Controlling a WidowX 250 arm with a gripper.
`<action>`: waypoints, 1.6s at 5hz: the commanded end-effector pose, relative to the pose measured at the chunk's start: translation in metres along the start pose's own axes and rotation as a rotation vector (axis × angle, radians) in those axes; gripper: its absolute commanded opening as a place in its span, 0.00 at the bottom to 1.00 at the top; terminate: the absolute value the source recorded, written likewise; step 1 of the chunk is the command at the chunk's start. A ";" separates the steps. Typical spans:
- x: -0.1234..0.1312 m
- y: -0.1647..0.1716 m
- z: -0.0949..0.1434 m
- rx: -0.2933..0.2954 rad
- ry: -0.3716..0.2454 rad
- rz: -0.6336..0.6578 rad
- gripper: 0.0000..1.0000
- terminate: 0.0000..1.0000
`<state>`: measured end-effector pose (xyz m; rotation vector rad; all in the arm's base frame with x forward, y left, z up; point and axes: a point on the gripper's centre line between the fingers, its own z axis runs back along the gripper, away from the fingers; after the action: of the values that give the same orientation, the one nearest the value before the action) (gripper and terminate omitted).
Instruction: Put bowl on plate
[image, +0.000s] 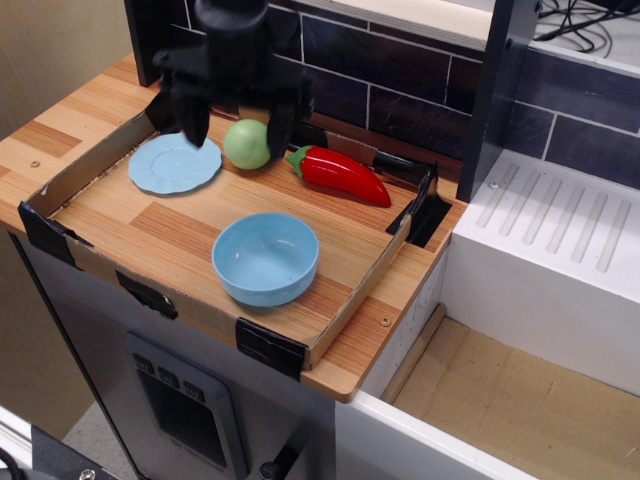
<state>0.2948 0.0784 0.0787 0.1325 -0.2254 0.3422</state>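
My gripper (236, 135) hangs over the back of the tray (60, 185), and my two fingers (193, 122) are spread wide apart with nothing held between them. The green ball (248, 144) sits right in the gap between my fingertips, a little nearer the one on the pepper's side; whether either tip touches it I cannot tell, as my own dark body blurs over that spot. The plate (172, 165) lies flat on the wooden tray floor just beside and slightly in front of my other finger, whose tip overlaps its back rim in this view. The red pepper (342, 174) lies on its side just beyond my fingers on the side away from the plate, its green stem pointing toward the ball. The bowl (265, 257) stands upright and empty well in front of my fingers, close to the near tray wall, apart from the plate, the ball and the pepper. Beyond the pepper, past the tray and the wooden counter (62, 120), stands a white ribbed drainer (560, 235).
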 end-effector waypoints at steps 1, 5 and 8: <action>-0.027 0.012 -0.012 -0.064 -0.082 -0.088 1.00 0.00; -0.044 -0.006 -0.055 -0.041 0.047 -0.171 1.00 0.00; -0.024 0.017 -0.043 -0.077 0.090 -0.036 0.00 0.00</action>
<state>0.2699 0.0891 0.0224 0.0355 -0.1038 0.3069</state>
